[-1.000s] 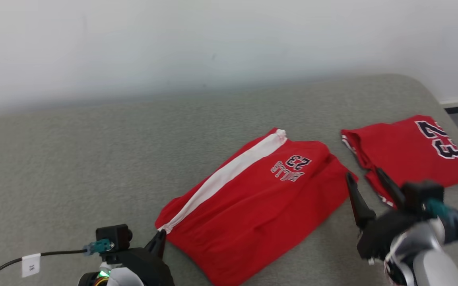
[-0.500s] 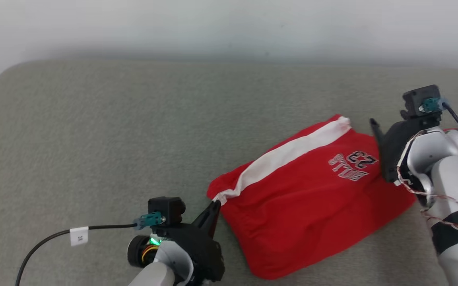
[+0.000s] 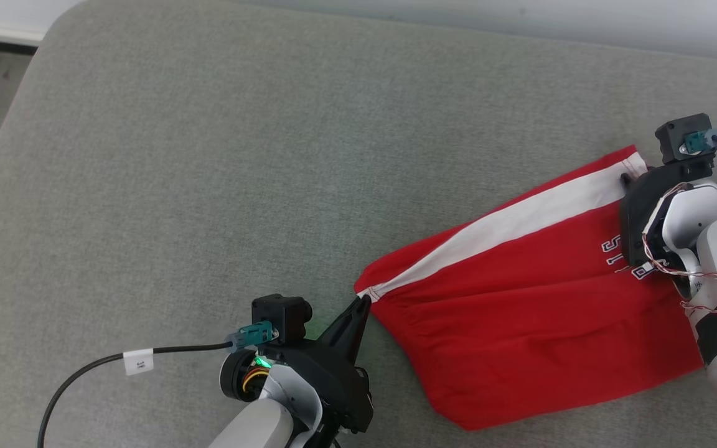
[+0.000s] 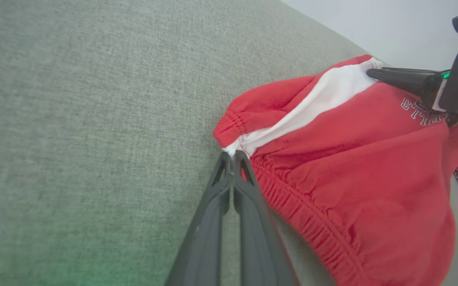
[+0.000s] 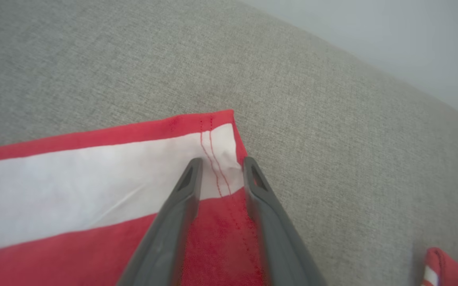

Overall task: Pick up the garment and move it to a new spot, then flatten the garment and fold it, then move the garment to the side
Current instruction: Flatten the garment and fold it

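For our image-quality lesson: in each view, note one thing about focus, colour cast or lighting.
Head view: soft, even light, red shorts sharp. Left wrist view: green tint on the grey cushion at bottom. Right wrist view: right gripper blurs toward the bottom edge.

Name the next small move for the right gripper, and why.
Probably close the right gripper on the hem corner of the shorts. Its jaws stand apart astride the end of the white stripe, cloth between them, while the left gripper is shut on the waistband corner.
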Available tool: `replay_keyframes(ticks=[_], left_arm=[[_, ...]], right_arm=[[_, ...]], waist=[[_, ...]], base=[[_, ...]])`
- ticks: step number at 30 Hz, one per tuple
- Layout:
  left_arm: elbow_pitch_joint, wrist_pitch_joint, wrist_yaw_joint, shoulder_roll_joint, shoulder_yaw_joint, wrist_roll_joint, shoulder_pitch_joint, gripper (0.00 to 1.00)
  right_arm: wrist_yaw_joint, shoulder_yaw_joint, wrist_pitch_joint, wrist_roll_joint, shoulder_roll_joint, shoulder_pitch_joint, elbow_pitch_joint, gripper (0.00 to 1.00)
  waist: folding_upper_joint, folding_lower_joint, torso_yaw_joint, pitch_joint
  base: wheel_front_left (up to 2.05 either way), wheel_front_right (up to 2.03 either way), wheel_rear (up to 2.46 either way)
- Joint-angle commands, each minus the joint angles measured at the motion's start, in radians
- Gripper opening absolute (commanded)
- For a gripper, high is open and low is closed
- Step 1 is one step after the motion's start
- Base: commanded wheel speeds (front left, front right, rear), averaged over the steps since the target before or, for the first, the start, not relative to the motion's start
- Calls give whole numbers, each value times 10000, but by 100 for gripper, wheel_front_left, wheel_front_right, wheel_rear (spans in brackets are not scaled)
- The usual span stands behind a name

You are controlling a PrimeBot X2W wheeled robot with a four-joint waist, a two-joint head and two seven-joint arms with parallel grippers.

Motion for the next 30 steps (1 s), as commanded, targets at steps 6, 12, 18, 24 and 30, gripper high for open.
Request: replay_keyframes(ticks=[6,12,18,24,30], left_arm=[[43,-94,42,-6,-14,-37,81,0],[42,-172,69,80,36,-42,83,0],[-6,-102,150,193,81,-107,139,0],[-112,8,183,221,-12,-119,192,0],[-174,30,232,236,-61,-124,190,0]], right_arm=[[-20,319,-202,155,-28,-137,429,36],[-20,504,-752,230,52,-286,560,0],[-20,697,-915,360,104,-318,754,38],[-20,776,-998,424,52,-375,935,44],[-20,765,-1018,329,87,-451,1059,26]], waist=[[-2,-2,271,228],[-2,-2,106,77],[-2,-2,-74,-168],[-2,-2,-60,-237],[-2,-2,-6,-278]], base=[[0,0,0],[0,0,0],[0,0,0],[0,0,0],[0,0,0]])
